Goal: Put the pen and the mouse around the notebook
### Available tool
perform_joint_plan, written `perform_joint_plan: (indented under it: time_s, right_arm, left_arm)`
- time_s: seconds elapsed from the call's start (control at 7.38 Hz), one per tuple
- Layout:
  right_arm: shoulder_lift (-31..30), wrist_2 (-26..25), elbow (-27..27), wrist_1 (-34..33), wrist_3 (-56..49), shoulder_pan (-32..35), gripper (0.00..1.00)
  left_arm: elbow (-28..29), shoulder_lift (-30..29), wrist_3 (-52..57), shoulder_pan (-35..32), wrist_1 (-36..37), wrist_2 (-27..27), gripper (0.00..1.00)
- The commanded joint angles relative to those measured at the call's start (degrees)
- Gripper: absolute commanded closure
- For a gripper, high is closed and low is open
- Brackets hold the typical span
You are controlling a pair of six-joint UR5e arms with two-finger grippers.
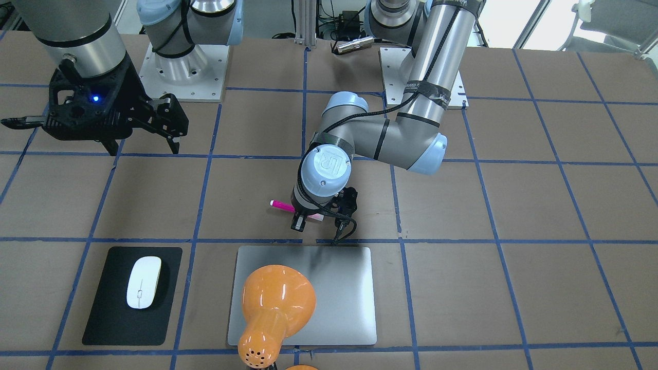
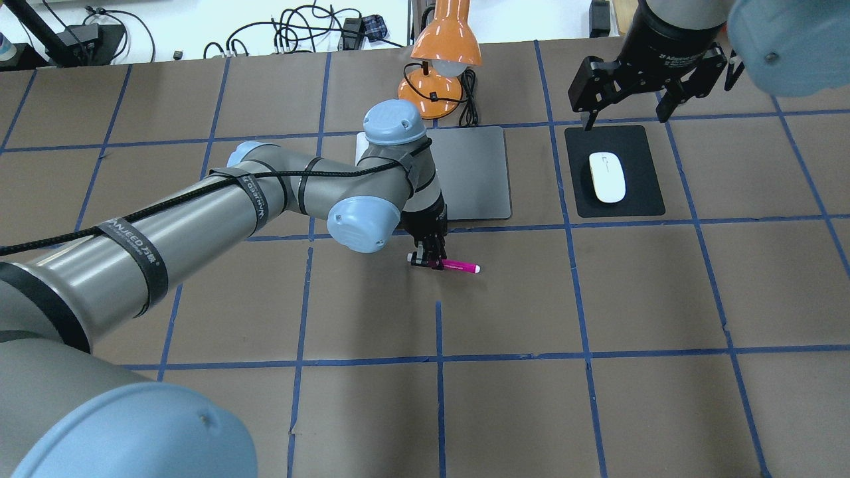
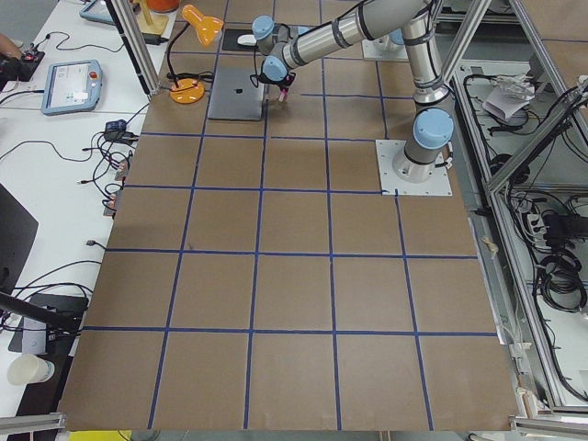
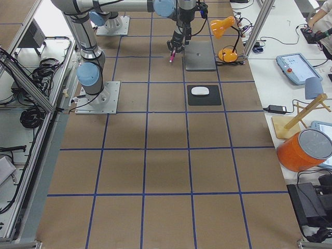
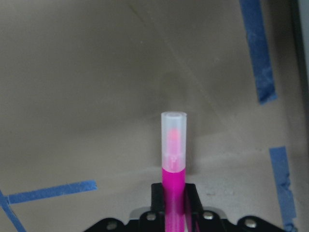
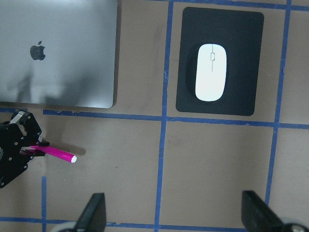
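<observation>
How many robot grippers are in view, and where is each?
2. The left gripper grips the pen low over the table, beside the notebook. The right gripper hangs open, high above the table, on the mouse's side.

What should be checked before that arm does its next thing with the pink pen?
1. Fingers of the left gripper shut on the pen: ok.
2. Pen touching the table: cannot tell.
3. Bare table beside the notebook for the pen: ok.
4. Mouse on the black mat beside the notebook: ok.
5. Right gripper open, clear of the mouse: ok.
</observation>
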Motion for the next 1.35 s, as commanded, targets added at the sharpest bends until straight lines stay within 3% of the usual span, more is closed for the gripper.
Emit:
perform_joint_plan:
  time_s: [0.0,0.14,0.27,0.68,1.22]
  right_arm:
    - [0.3,-0.4,0.1,-0.5,-0.6,-0.7,0.0]
    - [0.4,-0.1,0.1,-0.5,-0.6,-0.9,0.0]
    - [0.4,0.0,0.1,-0.5,-0.6,-1.1,0.0]
    - [0.0,-0.3,0.0,-0.4,0.1,-0.6,0.0]
    - [0.0,0.0,0.1,0.4,0.2,-0.3,0.0]
  left_arm:
    - [0.0,0.0,0.2,0.3,0.2,0.0,0.07]
    - [0.1,0.2,1.0,0.4,0.3,0.3,0.0]
    - [0.3,0.9,1.9,1.2,0.6,0.2,0.0]
    - [2.0,6.6,27.3,7.6,-0.2,4.6,0.0]
    - [1.8,14.1,65.6,13.5,-9.0,11.3,0.0]
